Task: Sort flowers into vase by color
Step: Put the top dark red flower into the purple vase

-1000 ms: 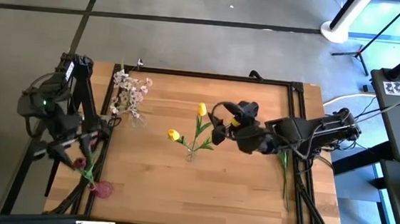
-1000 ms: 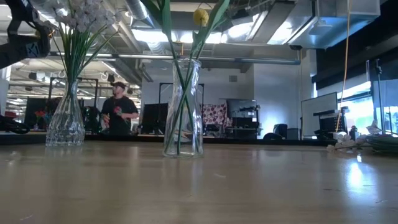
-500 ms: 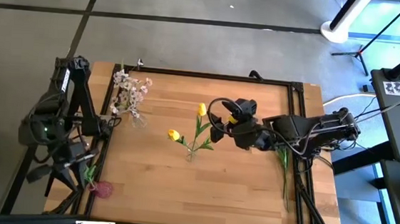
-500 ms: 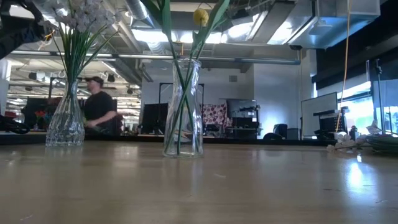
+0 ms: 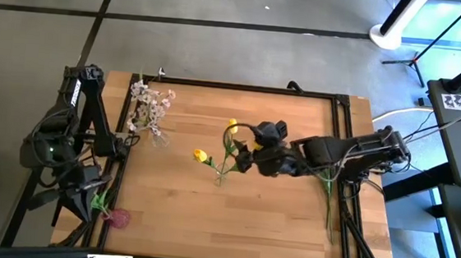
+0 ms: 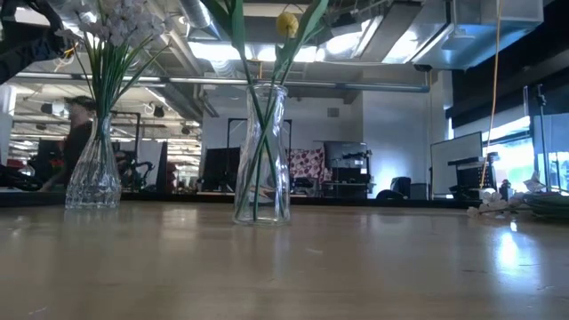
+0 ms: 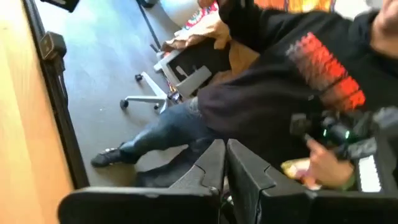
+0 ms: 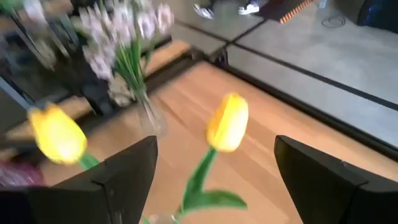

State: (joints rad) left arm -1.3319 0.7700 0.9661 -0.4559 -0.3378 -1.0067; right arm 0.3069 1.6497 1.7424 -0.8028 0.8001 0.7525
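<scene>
Right gripper (image 5: 243,156), fingers spread, hovers beside the yellow tulips (image 5: 231,127) in the vase (image 6: 262,151): light, floppy; best pinched mid-stem.

From overhead we look straight down on the table (image 5: 272,223). At tabletop height we face the room, close to the clear vase (image 6: 261,151). Our right wrist camera shares its yellow tulips (image 8: 227,122); our left wrist camera faces off-table.
</scene>
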